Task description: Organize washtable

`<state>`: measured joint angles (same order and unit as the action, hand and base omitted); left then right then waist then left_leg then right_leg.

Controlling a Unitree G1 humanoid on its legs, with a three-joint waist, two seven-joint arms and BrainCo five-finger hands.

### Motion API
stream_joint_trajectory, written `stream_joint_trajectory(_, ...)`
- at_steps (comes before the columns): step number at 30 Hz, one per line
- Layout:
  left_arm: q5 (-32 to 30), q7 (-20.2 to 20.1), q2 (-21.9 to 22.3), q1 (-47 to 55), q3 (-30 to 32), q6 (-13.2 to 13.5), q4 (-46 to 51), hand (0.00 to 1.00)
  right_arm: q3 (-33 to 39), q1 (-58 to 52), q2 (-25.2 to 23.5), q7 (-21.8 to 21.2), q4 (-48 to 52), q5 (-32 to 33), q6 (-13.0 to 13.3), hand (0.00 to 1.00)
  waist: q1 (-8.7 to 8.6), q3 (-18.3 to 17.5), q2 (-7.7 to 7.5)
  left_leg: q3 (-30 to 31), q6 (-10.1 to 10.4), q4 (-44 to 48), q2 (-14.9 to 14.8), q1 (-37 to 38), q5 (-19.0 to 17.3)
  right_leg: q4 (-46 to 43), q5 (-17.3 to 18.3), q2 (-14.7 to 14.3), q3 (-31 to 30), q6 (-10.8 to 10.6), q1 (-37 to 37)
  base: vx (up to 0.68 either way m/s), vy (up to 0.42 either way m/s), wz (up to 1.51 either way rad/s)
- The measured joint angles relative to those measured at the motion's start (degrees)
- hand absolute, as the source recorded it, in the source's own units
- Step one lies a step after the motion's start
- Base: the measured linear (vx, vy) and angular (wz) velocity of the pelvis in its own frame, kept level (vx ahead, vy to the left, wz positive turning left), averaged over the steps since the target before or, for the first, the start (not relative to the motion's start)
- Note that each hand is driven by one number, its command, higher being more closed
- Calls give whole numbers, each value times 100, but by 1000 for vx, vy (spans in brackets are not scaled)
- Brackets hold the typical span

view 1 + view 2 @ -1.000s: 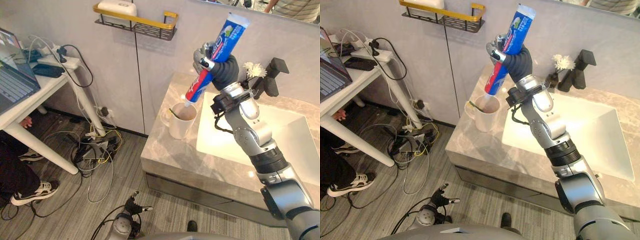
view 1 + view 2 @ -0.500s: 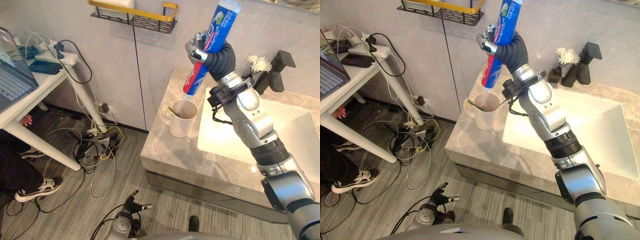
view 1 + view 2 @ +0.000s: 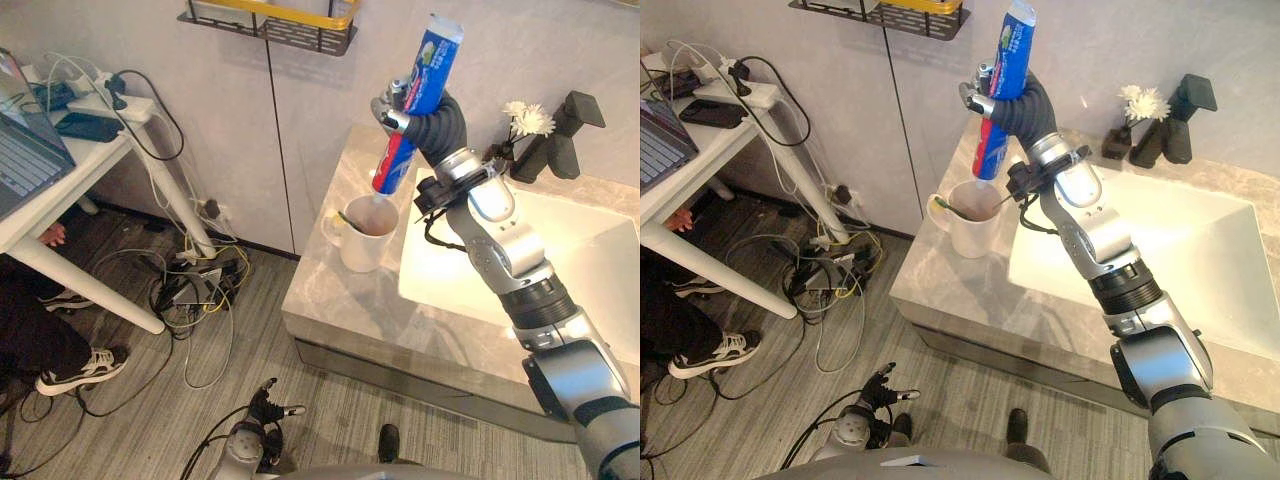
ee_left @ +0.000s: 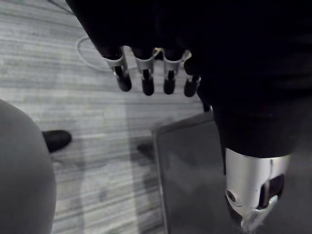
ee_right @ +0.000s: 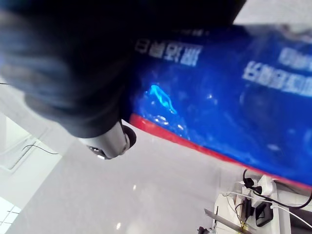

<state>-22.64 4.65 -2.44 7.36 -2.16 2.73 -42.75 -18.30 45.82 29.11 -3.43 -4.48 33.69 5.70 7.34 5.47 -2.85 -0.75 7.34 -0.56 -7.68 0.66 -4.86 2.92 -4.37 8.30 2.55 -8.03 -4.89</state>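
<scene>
A blue and red toothpaste tube (image 3: 412,110) stands nearly upright in the air, cap end down, just over the mouth of a white mug (image 3: 362,238). My right hand (image 3: 434,125) is shut on the tube's middle; up close the tube (image 5: 219,97) runs past a curled finger (image 5: 109,141). The mug sits on the grey marble washtable (image 3: 335,300) near its left edge, with a thin toothbrush handle (image 3: 348,222) leaning inside. My left hand (image 4: 145,73) hangs low over the floor with straight fingers and nothing in it.
A white sink basin (image 3: 560,270) lies right of the mug, with a black faucet (image 3: 572,125) and a small white flower (image 3: 527,118) behind it. A yellow-railed wall shelf (image 3: 270,25) hangs above. Left stands a white table (image 3: 60,190), with tangled cables (image 3: 190,290) and a person's shoe (image 3: 85,368).
The view has shifted a little. My right hand has turned the tube more upright and keeps it just above the mug. The left hand has not moved.
</scene>
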Motion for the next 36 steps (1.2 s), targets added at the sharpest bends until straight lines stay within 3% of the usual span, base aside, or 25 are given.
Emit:
stream_joint_trajectory(8, 113, 62, 25, -19, 1, -14, -1, 0, 0, -113, -96, -5, 13, 0, -1, 100, 1, 84, 84, 32, 0, 14, -1, -17, 0, 0, 0, 0, 24, 0, -14, 1, -1, 1)
stream_joint_trajectory(36, 111, 92, 27, -64, 10, -16, 13, 0, -37, -967, -346, -138, 276, -181, -150, 100, 8, 209, 91, 45, 1, 41, -1, -24, -2, -2, 0, 1, 25, 0, -18, 0, 0, 0)
